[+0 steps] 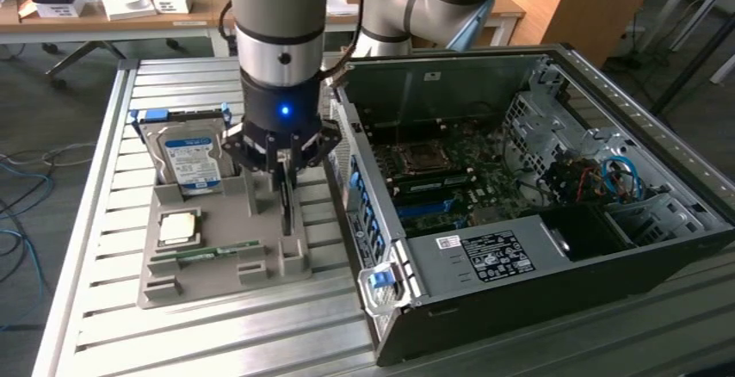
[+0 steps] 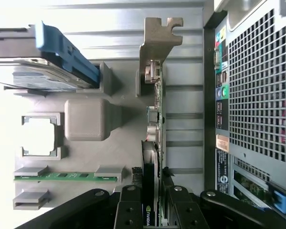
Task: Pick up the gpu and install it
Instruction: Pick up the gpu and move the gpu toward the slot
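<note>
The gpu (image 1: 285, 213) hangs on edge above the grey holder tray (image 1: 247, 222), its metal bracket pointing toward the back of the table. My gripper (image 1: 281, 192) is lowered straight over it. In the wrist view the thin card (image 2: 158, 100) with its greenish board edge and dark cooler runs between my two black fingers (image 2: 133, 191). My gripper (image 2: 151, 175) is shut on the gpu, the pads pressing on both faces near one end. The card is lifted out of the holder.
The tray holds a silver hard drive (image 1: 189, 157) with blue rails, a CPU (image 1: 181, 228) and a green memory stick (image 1: 213, 252). The open computer case (image 1: 643, 248) lies at the exterior view's right, motherboard (image 1: 442, 166) exposed. A cluttered desk (image 1: 103, 7) stands behind.
</note>
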### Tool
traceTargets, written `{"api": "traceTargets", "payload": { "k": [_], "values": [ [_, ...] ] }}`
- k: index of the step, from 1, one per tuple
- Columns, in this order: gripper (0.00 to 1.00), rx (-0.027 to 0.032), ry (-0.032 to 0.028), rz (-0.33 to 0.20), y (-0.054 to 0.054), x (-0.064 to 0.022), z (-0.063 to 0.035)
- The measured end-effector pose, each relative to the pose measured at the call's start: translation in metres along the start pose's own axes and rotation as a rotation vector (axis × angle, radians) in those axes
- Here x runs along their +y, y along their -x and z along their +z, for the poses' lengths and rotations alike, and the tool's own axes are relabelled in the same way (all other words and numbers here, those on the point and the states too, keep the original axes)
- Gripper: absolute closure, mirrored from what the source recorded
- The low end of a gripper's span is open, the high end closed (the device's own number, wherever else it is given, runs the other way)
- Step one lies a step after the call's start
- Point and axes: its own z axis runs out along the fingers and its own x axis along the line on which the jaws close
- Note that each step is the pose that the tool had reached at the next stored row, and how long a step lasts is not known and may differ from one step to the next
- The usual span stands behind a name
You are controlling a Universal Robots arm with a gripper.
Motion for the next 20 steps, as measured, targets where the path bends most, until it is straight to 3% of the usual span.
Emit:
{"api": "traceTargets", "payload": {
  "k": [20],
  "values": [
    [0.74,0.0001,0.0017,0.000,-0.003,0.0046,-0.0908]
  ]
}}
